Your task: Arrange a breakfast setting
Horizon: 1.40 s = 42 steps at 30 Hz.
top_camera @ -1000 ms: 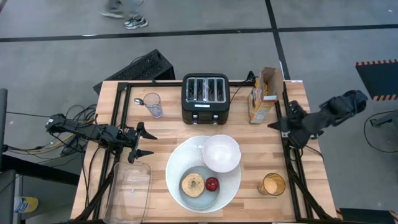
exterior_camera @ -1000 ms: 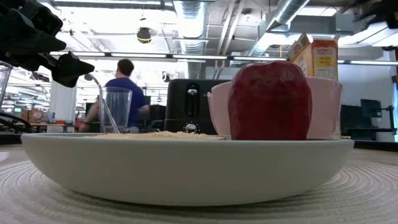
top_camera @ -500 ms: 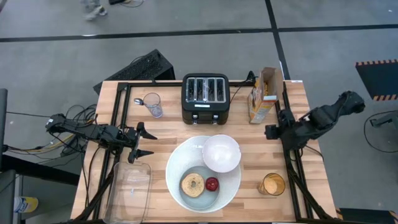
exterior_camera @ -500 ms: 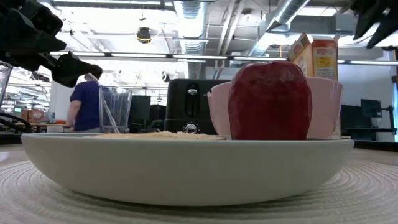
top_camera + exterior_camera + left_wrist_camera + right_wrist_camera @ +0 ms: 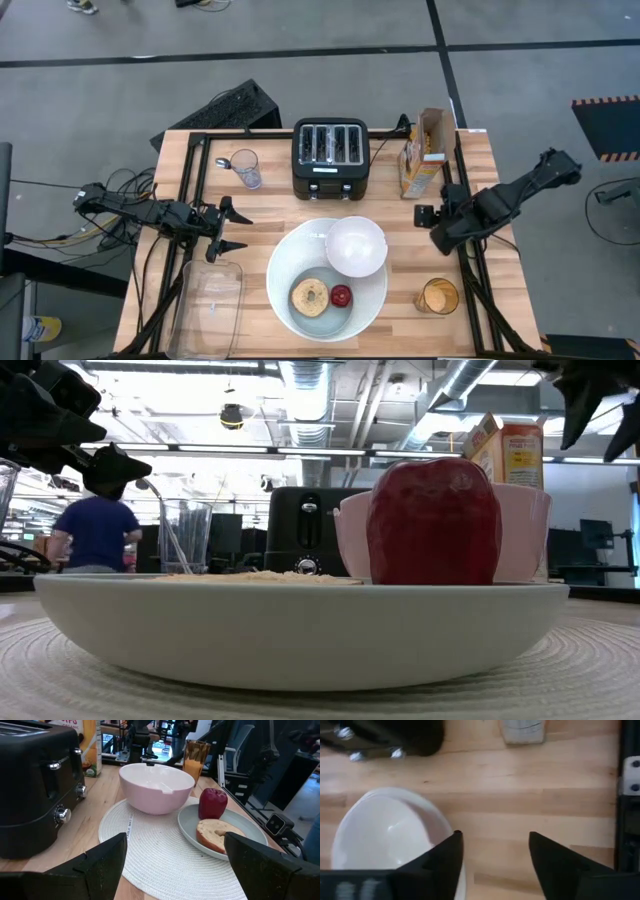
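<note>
Small white bowl [image 5: 356, 246] unmoved, right gripper [image 5: 428, 222] wide, now nearer it, left gripper [image 5: 232, 224] wide.

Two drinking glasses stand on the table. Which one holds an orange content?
The glass near the table's front right corner, beside the plate; its inside looks orange. The other glass, left of the toaster, is clear.

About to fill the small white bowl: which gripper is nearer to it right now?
Right. The right gripper hangs open just off the small white bowl, toward the cereal box. The left gripper, also open, waits farther away, across the table beside the clear container.
</note>
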Available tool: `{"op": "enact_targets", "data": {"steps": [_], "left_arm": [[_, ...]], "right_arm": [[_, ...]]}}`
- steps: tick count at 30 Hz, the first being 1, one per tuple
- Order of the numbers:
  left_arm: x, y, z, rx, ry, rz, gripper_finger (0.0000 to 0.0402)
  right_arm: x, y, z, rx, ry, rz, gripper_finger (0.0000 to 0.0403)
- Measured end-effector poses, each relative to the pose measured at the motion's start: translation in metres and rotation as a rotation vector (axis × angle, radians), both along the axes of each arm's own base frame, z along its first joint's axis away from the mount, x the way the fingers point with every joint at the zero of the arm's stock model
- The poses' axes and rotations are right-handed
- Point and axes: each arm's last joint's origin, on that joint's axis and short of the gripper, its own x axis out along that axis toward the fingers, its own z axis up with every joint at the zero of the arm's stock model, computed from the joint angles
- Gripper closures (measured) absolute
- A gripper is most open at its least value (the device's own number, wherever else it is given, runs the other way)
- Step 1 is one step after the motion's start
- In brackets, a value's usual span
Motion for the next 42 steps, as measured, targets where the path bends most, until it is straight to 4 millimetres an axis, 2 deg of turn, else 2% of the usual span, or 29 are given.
{"op": "enact_targets", "data": {"steps": [6,11,13,18,27,35,42], "left_arm": [[0.0,0.0,0.0,0.0,0.0,0.0,0.0082],[0.0,0.0,0.0,0.0,0.0,0.0,0.0082],[0.0,0.0,0.0,0.0,0.0,0.0,0.0082],[0.0,0.0,0.0,0.0,0.0,0.0,0.0082],[0.0,0.0,0.0,0.0,0.0,0.0,0.0082],[0.0,0.0,0.0,0.0,0.0,0.0,0.0082],[0.0,0.0,0.0,0.0,0.0,0.0,0.0082]], "right_arm": [[0.013,0.002,-0.01,-0.202,0.031,-0.031,0.0074],[0.018,0.005,-0.017,-0.259,0.096,-0.056,0.0018],[0.019,0.006,-0.019,-0.275,0.119,-0.072,0.0007],[0.023,0.006,-0.027,-0.356,0.105,-0.095,0.0008],[0.021,0.005,-0.059,-0.516,0.129,-0.082,0.0006],[0.022,-0.001,-0.085,-0.606,0.153,-0.09,0.0005],[0.024,-0.012,-0.1,-0.615,0.153,-0.138,0.0005]]}}
